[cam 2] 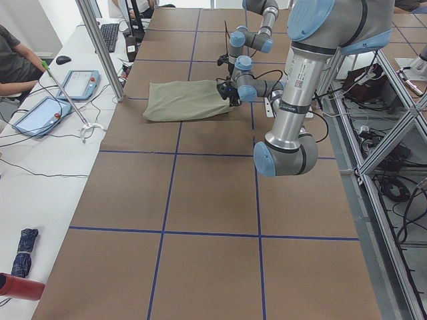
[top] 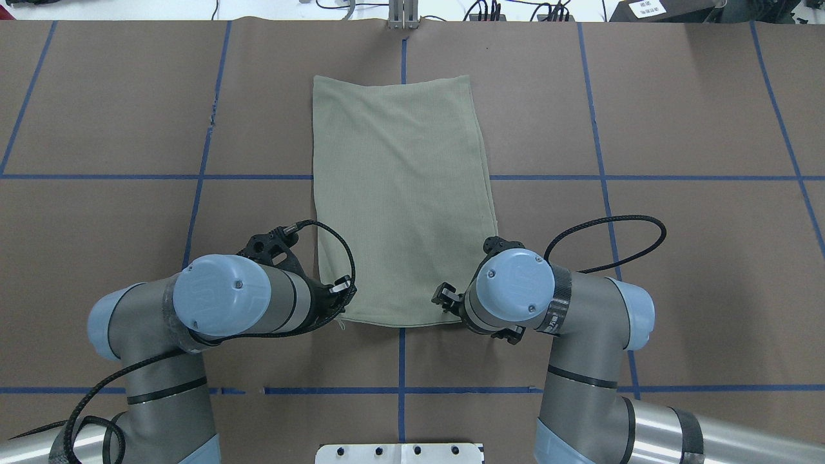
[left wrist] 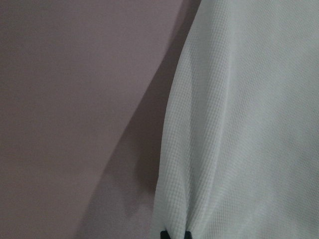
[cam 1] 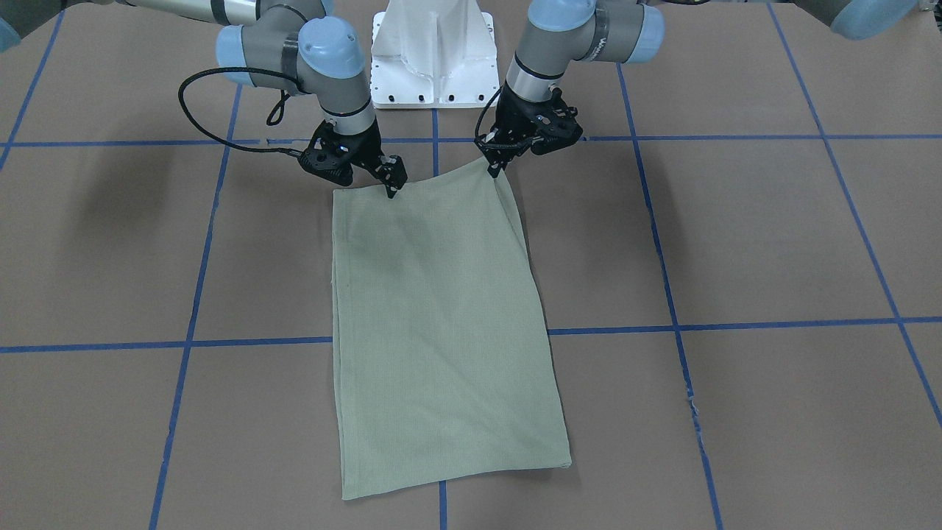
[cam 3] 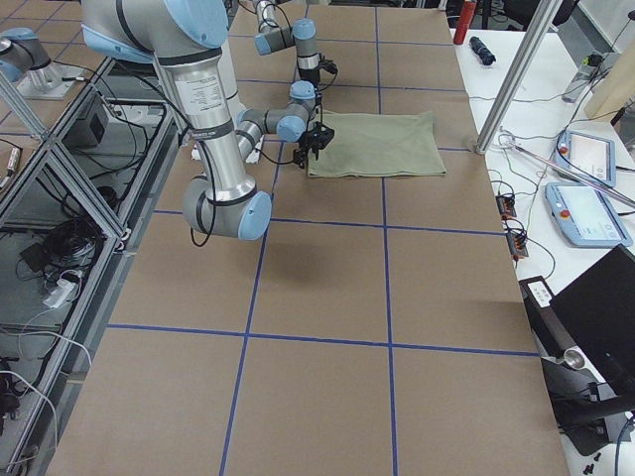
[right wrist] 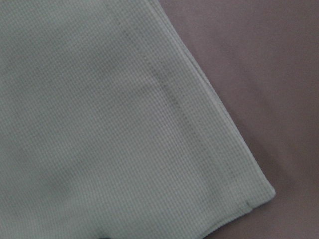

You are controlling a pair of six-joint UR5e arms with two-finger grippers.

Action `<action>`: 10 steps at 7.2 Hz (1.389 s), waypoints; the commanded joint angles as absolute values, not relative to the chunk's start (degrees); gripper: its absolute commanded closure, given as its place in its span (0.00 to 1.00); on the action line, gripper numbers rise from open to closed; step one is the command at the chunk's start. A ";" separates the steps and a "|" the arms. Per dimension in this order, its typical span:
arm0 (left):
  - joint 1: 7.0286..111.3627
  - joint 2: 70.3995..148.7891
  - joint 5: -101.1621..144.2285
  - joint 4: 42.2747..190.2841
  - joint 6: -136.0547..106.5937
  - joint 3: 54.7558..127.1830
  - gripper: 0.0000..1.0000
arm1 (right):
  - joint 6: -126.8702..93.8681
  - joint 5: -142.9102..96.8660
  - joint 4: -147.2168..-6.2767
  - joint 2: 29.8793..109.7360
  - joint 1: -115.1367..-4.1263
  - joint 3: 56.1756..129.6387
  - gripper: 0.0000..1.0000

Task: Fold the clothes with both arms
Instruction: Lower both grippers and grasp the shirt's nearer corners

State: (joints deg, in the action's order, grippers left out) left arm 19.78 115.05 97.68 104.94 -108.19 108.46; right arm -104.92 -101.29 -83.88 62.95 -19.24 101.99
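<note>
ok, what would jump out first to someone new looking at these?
First, the sage-green knit cloth, folded into a long rectangle, lying in the middle of the brown blue-gridded table. Next, the black two-finger hands at its robot-side edge. The left hand pinches a slightly lifted corner, while the right hand meets the edge, grip unclear.
</note>
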 commanded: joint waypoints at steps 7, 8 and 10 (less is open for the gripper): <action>19.78 115.40 97.73 104.94 -108.19 108.46 1.00 | -108.71 -100.99 -83.50 62.49 -19.51 101.95 1.00; 19.78 115.31 97.65 104.94 -108.11 108.46 1.00 | -108.63 -101.16 -83.50 62.58 -19.69 102.65 1.00; 18.12 114.70 97.47 104.51 -108.19 110.81 1.00 | -108.63 -101.69 -84.28 63.71 -20.12 107.37 1.00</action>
